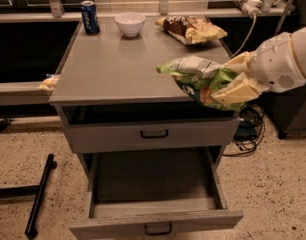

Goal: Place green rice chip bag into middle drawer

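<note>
The green rice chip bag (203, 79) is a crinkly bright-green foil bag with pale print. It is held in the air over the cabinet top's front right corner. My gripper (233, 86) is shut on the bag, its pale yellow fingers (239, 90) clamped on the bag's right end. The white arm comes in from the right. The middle drawer (155, 204) is pulled open below, its inside bare, with a small dark bar handle on its front. The bag is above and to the right of the drawer opening.
On the grey cabinet top (118, 64) stand a blue can (89, 17), a white bowl (130, 24) and a brown-and-yellow snack bag (190, 29). The handled drawer front above (153, 134) is shut. Cables (248, 129) hang at the right. A black bar (39, 194) lies on the floor at the left.
</note>
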You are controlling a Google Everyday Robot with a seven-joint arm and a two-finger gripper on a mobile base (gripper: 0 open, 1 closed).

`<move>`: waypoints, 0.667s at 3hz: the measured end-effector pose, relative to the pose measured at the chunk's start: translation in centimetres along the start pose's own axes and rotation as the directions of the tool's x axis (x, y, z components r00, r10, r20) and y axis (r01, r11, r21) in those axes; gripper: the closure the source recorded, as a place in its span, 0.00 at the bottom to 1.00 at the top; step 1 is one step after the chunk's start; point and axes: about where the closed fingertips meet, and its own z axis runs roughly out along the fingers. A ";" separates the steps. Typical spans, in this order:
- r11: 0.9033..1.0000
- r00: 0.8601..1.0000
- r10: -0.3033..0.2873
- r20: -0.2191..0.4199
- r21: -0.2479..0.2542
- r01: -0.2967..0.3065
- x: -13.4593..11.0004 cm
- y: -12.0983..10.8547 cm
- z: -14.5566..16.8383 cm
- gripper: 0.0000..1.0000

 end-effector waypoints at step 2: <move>0.998 0.999 -0.050 -0.004 -0.039 0.049 0.4 1.2 -0.4 1.00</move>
